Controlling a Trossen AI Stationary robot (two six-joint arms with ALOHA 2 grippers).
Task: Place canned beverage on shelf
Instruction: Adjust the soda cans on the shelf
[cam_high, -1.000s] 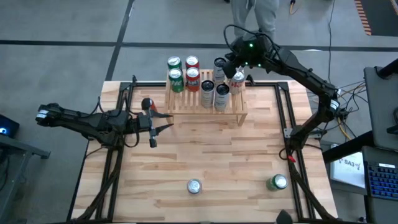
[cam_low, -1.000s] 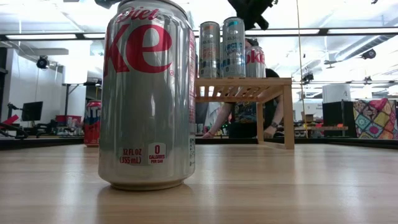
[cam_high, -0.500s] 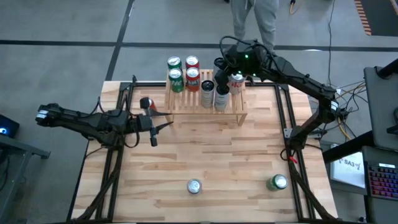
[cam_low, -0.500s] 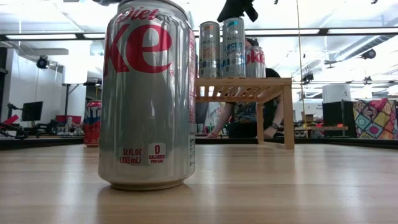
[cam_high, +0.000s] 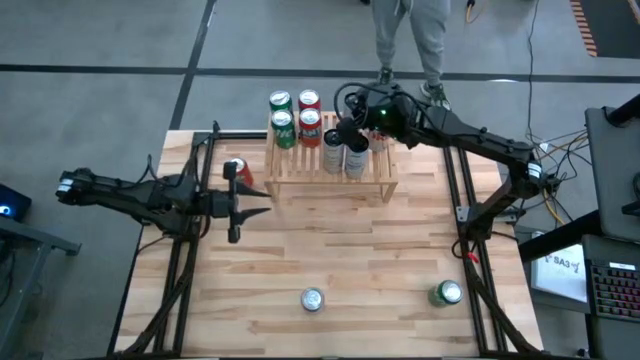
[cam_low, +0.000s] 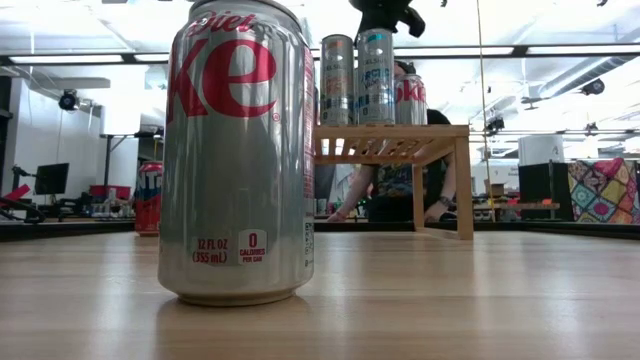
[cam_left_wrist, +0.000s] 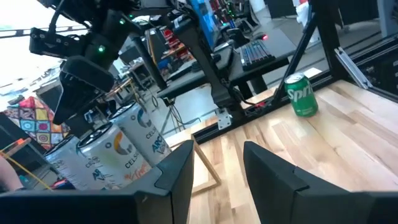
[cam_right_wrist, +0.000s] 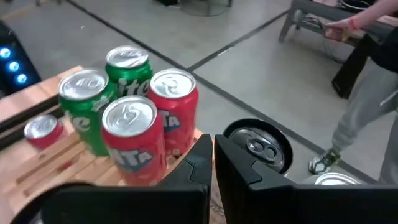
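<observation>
The shelf (cam_high: 330, 168), a low light-wood slatted rack, stands at the table's far edge. It carries two green cans (cam_right_wrist: 84, 106), two red cans (cam_right_wrist: 134, 140) and several silver cans (cam_left_wrist: 118, 149). My right gripper (cam_high: 345, 128) hovers shut just above the silver cans, touching nothing that I can see. My left gripper (cam_high: 258, 200) points level toward the table's right, left of the shelf, open and empty. On the table stand a Diet Coke can (cam_high: 313, 299), a green Sprite can (cam_high: 447, 293) and a red can (cam_high: 236, 170).
A person stands beyond the far edge (cam_high: 410, 30), behind the shelf (cam_low: 390, 190). Black frame rails (cam_high: 460, 190) run along both sides of the table. The wooden tabletop (cam_high: 340, 250) is bare between the shelf and the two near cans.
My right gripper has swung from beyond the shelf's right end toward the table's left. It now hangs over the silver cans and has stayed shut. My left gripper has rolled a little at the wrist.
</observation>
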